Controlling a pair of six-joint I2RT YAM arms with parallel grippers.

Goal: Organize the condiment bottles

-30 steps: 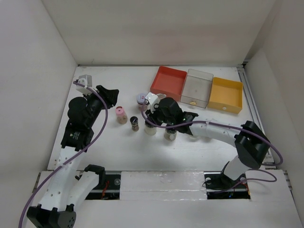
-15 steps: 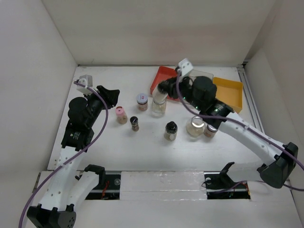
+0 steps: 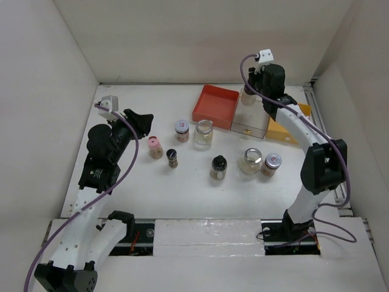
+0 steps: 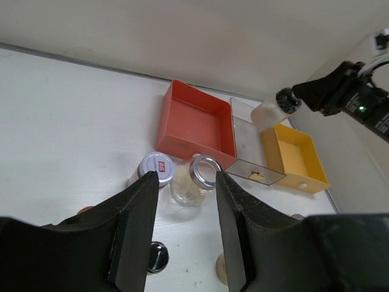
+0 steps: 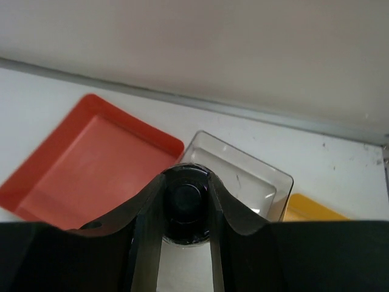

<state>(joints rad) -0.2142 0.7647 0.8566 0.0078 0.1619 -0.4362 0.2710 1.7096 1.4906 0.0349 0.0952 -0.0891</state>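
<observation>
From above we see the right gripper (image 3: 254, 90) clamped on the cap of a pale black-capped bottle (image 3: 247, 99), holding it over the far end of the clear tray (image 3: 249, 125), which sits between the red tray (image 3: 216, 104) and the yellow tray (image 3: 285, 131); the other seven condiment bottles stand on the white table (image 3: 134, 182): a pink-capped bottle (image 3: 155, 146), a small dark bottle (image 3: 172, 158) just beside it, a short white-lidded jar (image 3: 182, 129), a lidless glass jar (image 3: 203, 134) near the red tray, a black-capped jar (image 3: 218, 167), a wider glass jar (image 3: 250, 161), and, touching or nearly touching it, a second white-lidded jar (image 3: 270, 163); the left gripper (image 3: 141, 120) hangs over the table's left part, close to the pink-capped bottle, carrying nothing. In the left wrist view its fingers (image 4: 137, 225) stand a little apart with nothing between them; through the gap we make out the short white-lidded jar and the lidless glass jar side by side, and beyond them the three trays in a row, with the pale bottle tilted in the air above the clear one. In the right wrist view the fingers (image 5: 146, 243) press on both sides of the bottle's black cap (image 5: 187, 204); the clear tray lies straight beneath it, the red tray to its left and a corner of the yellow tray to its right.
</observation>
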